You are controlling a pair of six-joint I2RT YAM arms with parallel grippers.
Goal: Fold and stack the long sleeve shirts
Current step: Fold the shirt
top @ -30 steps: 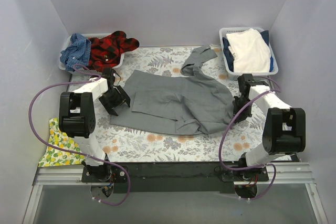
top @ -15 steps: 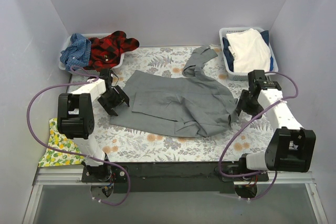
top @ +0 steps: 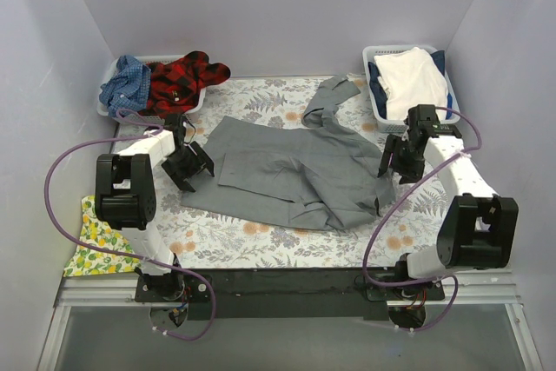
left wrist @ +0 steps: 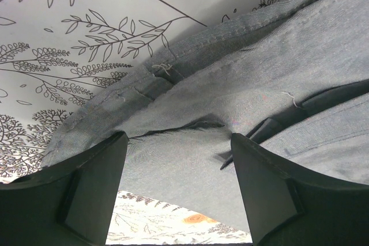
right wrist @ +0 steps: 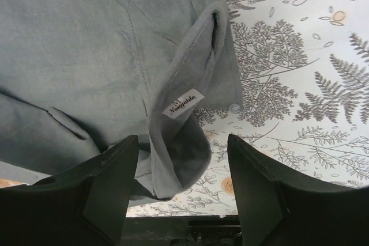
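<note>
We have the grey shirt [top: 295,175] partly folded, left fingers [left wrist: 92,191] and right fingers [right wrist: 101,191] wide open, empty; plaid shirt [top: 181,78] yet to fold.

Fern-print table cover [top: 261,241] w/ grey shirt [top: 287,171] spread (baskets [top: 426,119] at back).

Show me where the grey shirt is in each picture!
Top external: grey shirt spread across the table's middle.
Left wrist: grey shirt fills the right and bottom.
Right wrist: grey shirt fills the left, collar label at centre.
Shared landmark: fern-print table cover.
</note>
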